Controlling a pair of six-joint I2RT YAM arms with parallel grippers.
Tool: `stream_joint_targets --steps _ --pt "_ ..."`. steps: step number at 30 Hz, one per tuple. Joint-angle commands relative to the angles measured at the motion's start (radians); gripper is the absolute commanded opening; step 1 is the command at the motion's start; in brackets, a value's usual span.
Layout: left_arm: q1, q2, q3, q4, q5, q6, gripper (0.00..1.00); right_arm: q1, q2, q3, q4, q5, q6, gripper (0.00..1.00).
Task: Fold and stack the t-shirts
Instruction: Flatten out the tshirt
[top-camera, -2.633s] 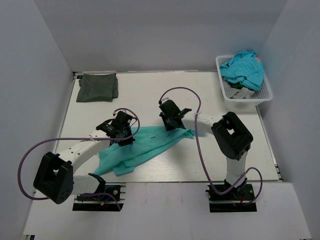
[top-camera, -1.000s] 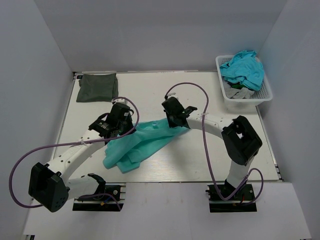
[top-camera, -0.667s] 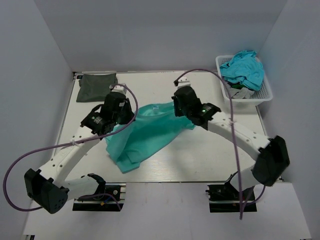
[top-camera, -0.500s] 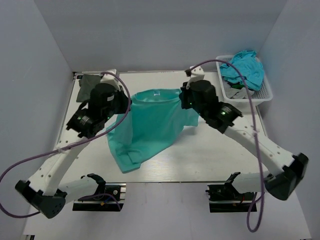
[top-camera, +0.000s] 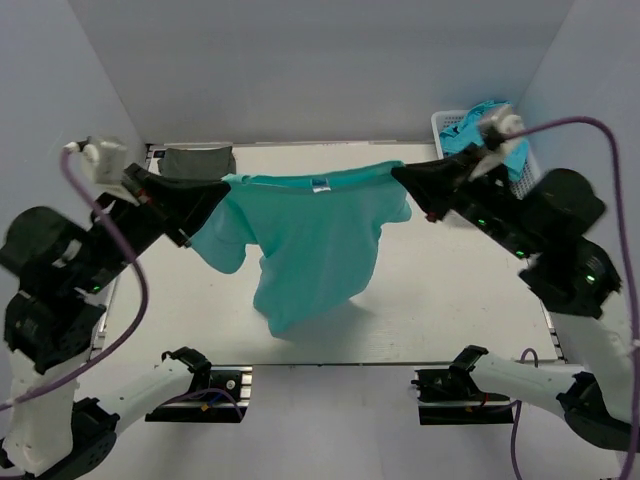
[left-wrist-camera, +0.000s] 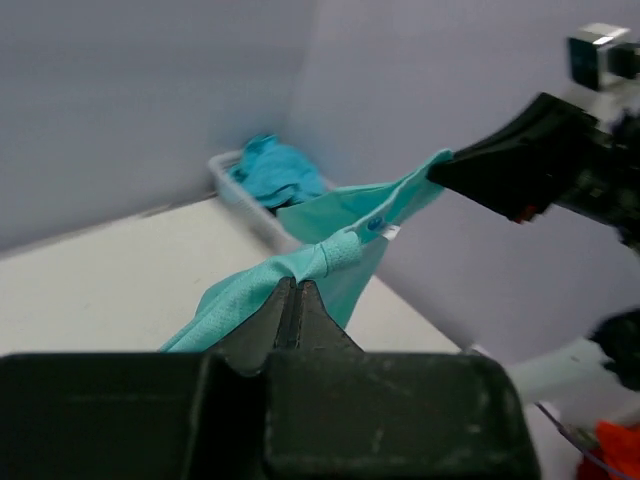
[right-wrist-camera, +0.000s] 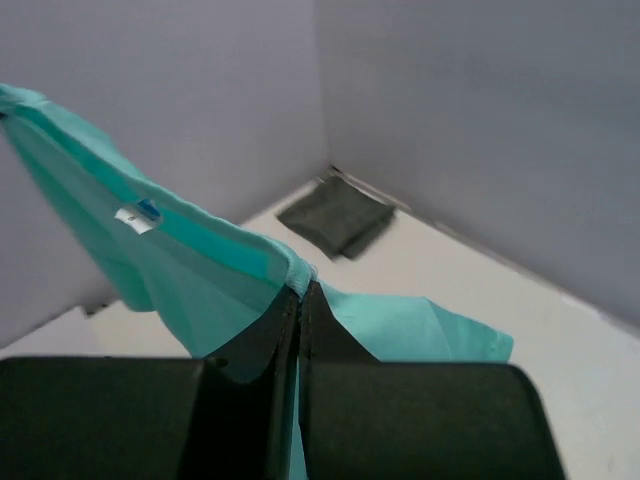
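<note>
Teal t-shirt (top-camera: 315, 240) is up in the air over mid-table, strung by its top edge between the two grippers. Left gripper (top-camera: 213, 192) is pinched tight on the shirt's left shoulder; in the left wrist view the fingers meet on a bunched ridge of cloth, no gap showing. Right gripper (top-camera: 402, 176) is clamped the same way on the right shoulder, with the cloth nipped at the very fingertips in the right wrist view.

Top edge runs near level and taut between them, with the white neck label (top-camera: 320, 184) about midway. The body hangs below that line. The left sleeve droops just under the left gripper, and the hem is bunched roughly below the middle of the shirt. Cannot tell whether the hem touches the table (top-camera: 450, 290).

Dark olive t-shirt (top-camera: 195, 160), folded square, lies flat at the far-left corner. White basket (top-camera: 444, 122) at far right holds a heap of turquoise cloth (left-wrist-camera: 272, 168).
</note>
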Motion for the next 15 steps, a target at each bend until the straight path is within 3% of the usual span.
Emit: stream_joint_targets --steps 1,6,10,15 --pt "0.007 0.008 0.111 0.032 0.239 0.006 0.00 -0.003 -0.076 0.113 0.007 -0.212 -0.024 0.00" --pt "0.016 0.031 0.238 0.108 0.437 -0.068 0.00 -0.003 -0.100 0.261 -0.021 -0.291 -0.015 0.00" --pt "0.016 0.040 0.333 0.147 0.483 -0.108 0.00 -0.011 -0.102 0.387 -0.039 -0.349 -0.003 0.00" --pt "0.016 0.071 0.399 0.158 0.488 -0.131 0.00 -0.013 -0.116 0.406 0.014 -0.415 0.033 0.00"
